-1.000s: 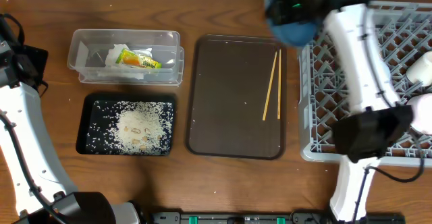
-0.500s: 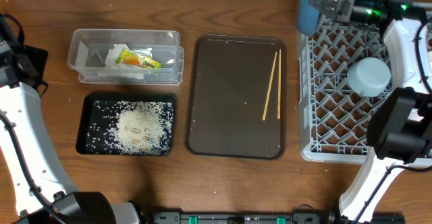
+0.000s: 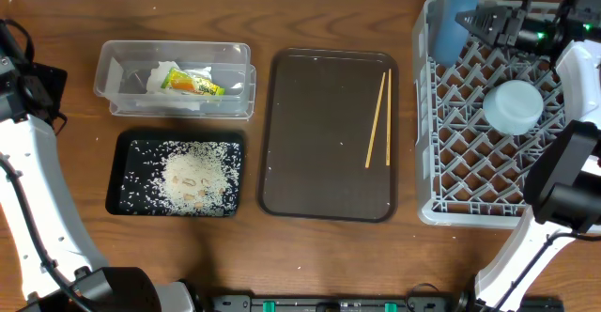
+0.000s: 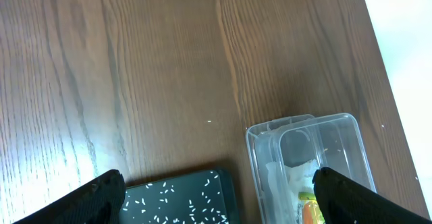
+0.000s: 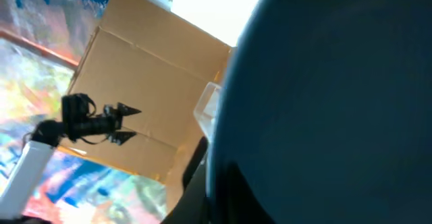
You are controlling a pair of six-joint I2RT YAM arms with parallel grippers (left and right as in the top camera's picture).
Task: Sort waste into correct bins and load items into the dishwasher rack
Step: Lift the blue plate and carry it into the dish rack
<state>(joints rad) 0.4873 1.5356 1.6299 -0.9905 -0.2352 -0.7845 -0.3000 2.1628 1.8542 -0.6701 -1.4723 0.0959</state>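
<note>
My right gripper (image 3: 481, 21) is shut on the large blue plate (image 3: 459, 11), which stands on edge over the back-left corner of the grey dishwasher rack (image 3: 427, 209). The plate (image 5: 337, 102) fills the right half of the right wrist view, a dark finger (image 5: 216, 177) pressed to its rim. A light-blue bowl (image 3: 513, 105) lies upside down in the rack. Two wooden chopsticks (image 3: 377, 119) lie on the brown tray (image 3: 319, 133). The clear tub (image 3: 117, 101) holds the napkin (image 3: 155, 75) and wrapper (image 3: 192, 85). Rice (image 3: 192, 176) lies in the black tray (image 3: 127, 143). My left gripper (image 4: 219, 200) hangs open to the left of the tub (image 4: 351, 129) and the black tray (image 4: 229, 187).
The left arm (image 3: 23, 162) runs down the table's left edge. The right arm (image 3: 563, 162) reaches across the rack's right side. Bare wood lies between the trays and the front edge.
My right arm carried the blue plate from above the brown tray's back corner to the rack's back-left corner and turned it on edge. The light-blue bowl came into view. The left arm stayed still.
</note>
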